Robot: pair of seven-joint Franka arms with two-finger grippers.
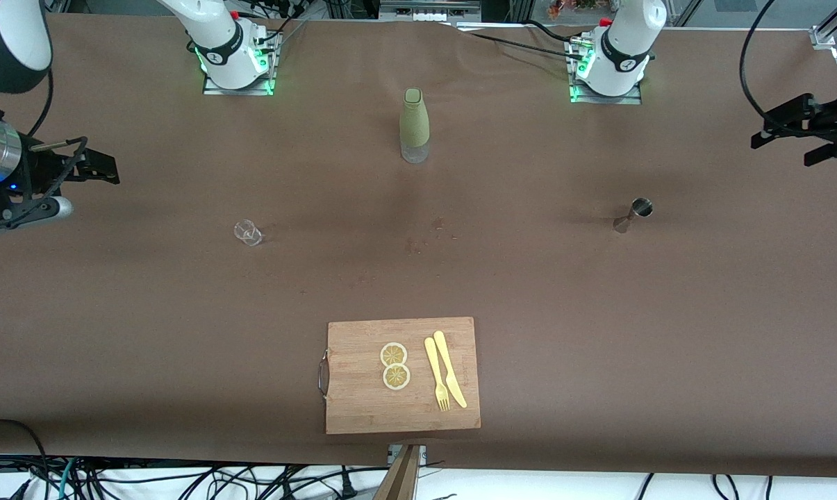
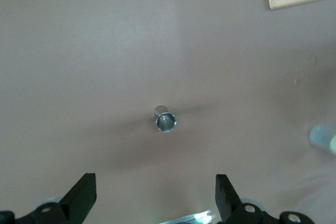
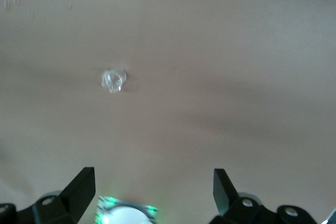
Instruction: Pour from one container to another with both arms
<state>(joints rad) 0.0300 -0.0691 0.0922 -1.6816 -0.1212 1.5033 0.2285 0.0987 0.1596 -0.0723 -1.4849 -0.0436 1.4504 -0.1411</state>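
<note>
One brown table (image 1: 599,333) carries everything. Two white arms stand on it, their bases along the edge farthest from the front camera. The left arm's gripper (image 1: 790,132) hangs high over the left arm's end of the table, and its wrist view shows both black fingers (image 2: 84,195) spread wide with nothing between them. The right arm's gripper (image 1: 95,167) hangs high over the right arm's end, fingers (image 3: 81,190) likewise spread wide and empty.

One wooden cutting board (image 1: 352,403) with a metal handle lies near the edge closest to the front camera, midway along the table. One green bottle (image 1: 415,125) with a clear base stands upright between the two arm bases, well apart from the board.

On the board lie one yellow knife (image 1: 450,368) and one yellow fork (image 1: 436,375), side by side, and two lemon slices (image 1: 394,365) touching each other.

One metal jigger (image 1: 633,214) stands toward the left arm's end, seen from above in the left wrist view (image 2: 166,120). One small clear glass (image 1: 248,232) stands toward the right arm's end, visible in the right wrist view (image 3: 113,80).
</note>
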